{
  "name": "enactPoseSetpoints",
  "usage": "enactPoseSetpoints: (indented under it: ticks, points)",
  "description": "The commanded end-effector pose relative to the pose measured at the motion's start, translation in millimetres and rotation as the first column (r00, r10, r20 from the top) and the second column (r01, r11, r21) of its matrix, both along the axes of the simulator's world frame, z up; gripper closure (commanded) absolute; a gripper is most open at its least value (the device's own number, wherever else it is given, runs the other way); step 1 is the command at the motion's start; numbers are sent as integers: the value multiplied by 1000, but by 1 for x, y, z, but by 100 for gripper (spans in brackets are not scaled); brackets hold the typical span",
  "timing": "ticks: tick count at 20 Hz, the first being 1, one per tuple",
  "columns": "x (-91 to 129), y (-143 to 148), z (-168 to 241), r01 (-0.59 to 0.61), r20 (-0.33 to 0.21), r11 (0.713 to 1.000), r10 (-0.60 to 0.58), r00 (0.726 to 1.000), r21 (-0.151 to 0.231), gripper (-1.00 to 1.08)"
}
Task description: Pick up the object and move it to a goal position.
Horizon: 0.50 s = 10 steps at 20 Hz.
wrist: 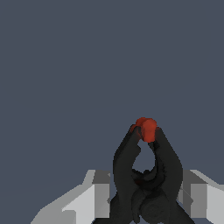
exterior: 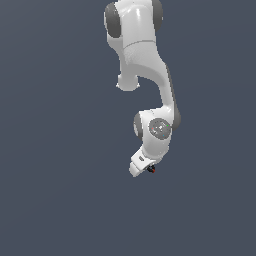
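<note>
**Clamp in the claw, goal not in sight**

The pick-up looks done. In the wrist view the object (wrist: 146, 175), a small black spring clamp with two curved arms meeting at a red tip, sits between the two pale fingers (wrist: 94, 197) of the gripper (wrist: 146, 199), which flank it closely on either side. The claw is narrowed around the clamp's black body, so I judge it to be gripped rather than merely lying near, though the contact surfaces themselves are hidden behind the clamp.

In the exterior view the white Panda arm (exterior: 150, 75) hangs down from the top of the frame, its gripper (exterior: 142, 167) low and tilted toward that view's left. The object (exterior: 150, 169) shows only as a tiny dark speck with a red dot, touching the gripper's tip on the exterior view's right side.

What remains is the carry to the goal. No goal marker shows in either view, and the plain grey background gives no sign of how far the clamp is from its target or whether it is off the surface.
</note>
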<state>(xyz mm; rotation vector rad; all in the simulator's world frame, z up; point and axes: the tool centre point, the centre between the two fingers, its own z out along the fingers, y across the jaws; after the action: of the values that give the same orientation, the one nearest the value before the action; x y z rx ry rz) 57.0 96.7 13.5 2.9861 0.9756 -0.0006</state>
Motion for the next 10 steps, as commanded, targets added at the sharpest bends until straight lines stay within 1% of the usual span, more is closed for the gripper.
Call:
enactPoseSetpoints:
  ticks: [1, 6, 10]
  points:
    - [0, 0, 0, 0, 0, 1000, 0, 1000, 0, 108]
    - [-1, 0, 0, 0, 0, 1000, 0, 1000, 0, 108]
    - [-5, 3, 0, 0, 0, 1000, 0, 1000, 0, 108]
